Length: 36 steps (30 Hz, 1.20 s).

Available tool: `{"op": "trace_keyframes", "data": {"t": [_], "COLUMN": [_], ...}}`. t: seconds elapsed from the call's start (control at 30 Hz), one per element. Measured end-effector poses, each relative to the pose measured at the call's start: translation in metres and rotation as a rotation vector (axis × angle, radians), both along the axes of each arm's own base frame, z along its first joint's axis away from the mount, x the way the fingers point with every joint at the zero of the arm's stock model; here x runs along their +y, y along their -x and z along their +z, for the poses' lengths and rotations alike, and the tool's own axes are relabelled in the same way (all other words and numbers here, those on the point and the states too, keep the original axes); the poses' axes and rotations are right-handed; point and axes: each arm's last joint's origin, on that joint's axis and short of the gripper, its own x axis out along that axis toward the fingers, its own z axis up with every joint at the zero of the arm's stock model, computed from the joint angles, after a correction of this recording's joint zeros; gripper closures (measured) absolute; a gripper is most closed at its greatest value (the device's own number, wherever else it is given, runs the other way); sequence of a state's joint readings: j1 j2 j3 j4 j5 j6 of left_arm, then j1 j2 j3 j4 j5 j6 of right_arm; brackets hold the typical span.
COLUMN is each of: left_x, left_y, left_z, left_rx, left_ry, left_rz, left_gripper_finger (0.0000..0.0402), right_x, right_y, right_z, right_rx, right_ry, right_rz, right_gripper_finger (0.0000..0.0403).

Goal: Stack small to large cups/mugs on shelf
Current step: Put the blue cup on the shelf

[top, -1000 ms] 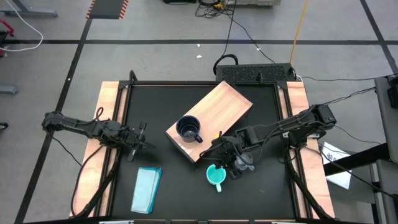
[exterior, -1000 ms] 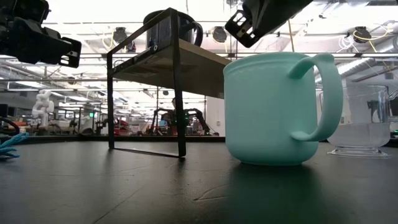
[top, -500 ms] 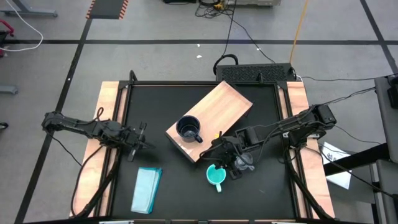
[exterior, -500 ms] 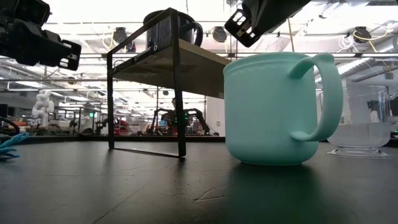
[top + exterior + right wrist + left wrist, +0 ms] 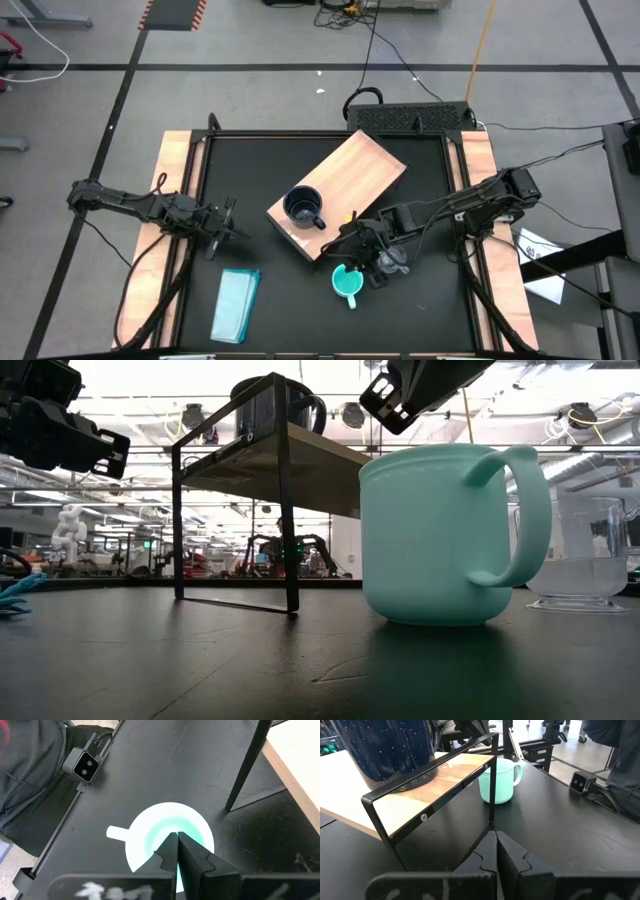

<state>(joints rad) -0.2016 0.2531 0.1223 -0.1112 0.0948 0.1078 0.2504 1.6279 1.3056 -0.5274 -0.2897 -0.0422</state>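
Jaws closed on both grippers, we see: right gripper (image 5: pixel 352 248) above the turquoise mug (image 5: pixel 347 284). Left gripper (image 5: pixel 228 222) waits beside the shelf (image 5: pixel 350 180).

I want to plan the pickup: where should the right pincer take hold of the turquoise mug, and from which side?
Grip the rim wall of the turquoise mug from above. It stands upright, mouth open, directly under the right pincer. Choose the rim away from the handle.

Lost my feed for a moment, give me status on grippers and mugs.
Right gripper shut, empty, above turquoise mug. Left gripper shut, waiting left of shelf. Navy mug on shelf; clear cup on table. Nothing blocking.
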Motion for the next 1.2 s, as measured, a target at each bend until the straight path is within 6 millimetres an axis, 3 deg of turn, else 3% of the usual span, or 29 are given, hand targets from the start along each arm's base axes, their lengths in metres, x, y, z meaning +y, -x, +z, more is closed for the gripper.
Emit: {"op": "trace_keyframes", "data": {"t": [0.57,1.2], "left_x": [0.0000,0.0000], "left_y": [0.0000,0.0000], "left_z": [0.0000,0.0001], "left_rx": [0.002,0.004], "left_ry": [0.009,0.016], "left_rz": [0.002,0.004], "left_gripper_finger": [0.0376,0.0376], "right_x": [0.0001,0.0065], "right_y": [0.0001,0.0019], "right_z": [-0.0003,-0.0001], "right_rx": [0.001,-0.004], "right_ry": [0.000,0.004], "right_rz": [0.001,0.026], "right_gripper_finger": [0.0399,0.0279]}}
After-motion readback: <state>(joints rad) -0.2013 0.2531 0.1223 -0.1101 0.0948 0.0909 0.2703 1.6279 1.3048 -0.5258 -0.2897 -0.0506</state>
